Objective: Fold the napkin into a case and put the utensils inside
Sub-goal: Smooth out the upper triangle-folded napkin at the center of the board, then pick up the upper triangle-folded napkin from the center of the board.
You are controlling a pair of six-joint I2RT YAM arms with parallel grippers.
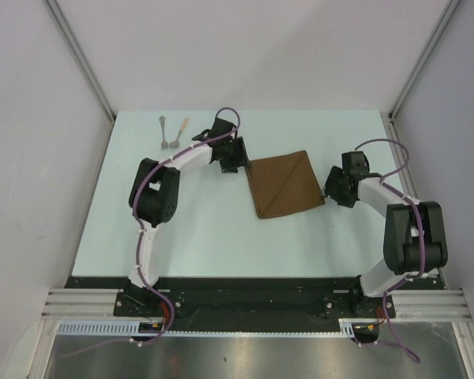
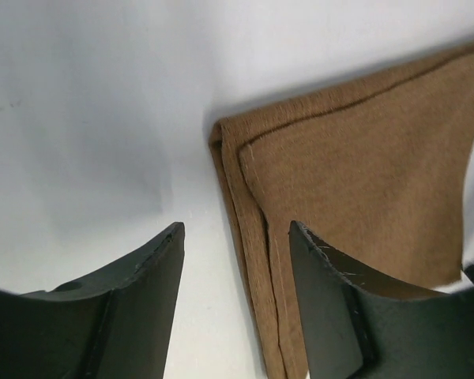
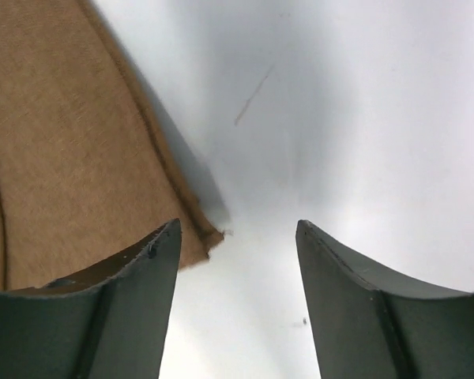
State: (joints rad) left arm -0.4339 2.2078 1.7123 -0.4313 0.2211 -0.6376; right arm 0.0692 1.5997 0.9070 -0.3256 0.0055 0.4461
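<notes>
The left arm [image 1: 154,205] is rising from its base at about 7 o'clock in the top view, bending sharply at the elbow and stretching its forearm toward 1 o'clock. Its wrist is tipping downward, and the left gripper [image 1: 241,162] is pointing toward 4 o'clock. Its jaws are standing well apart, the two dark fingers [image 2: 134,308] showing a wide gap between their tips. The right arm [image 1: 403,237] is rising from its base at 5 o'clock, folding at the elbow and sending its forearm toward 10 o'clock. The right gripper [image 1: 329,189] is pointing toward 9 o'clock, low, its jaws likewise spread wide.
</notes>
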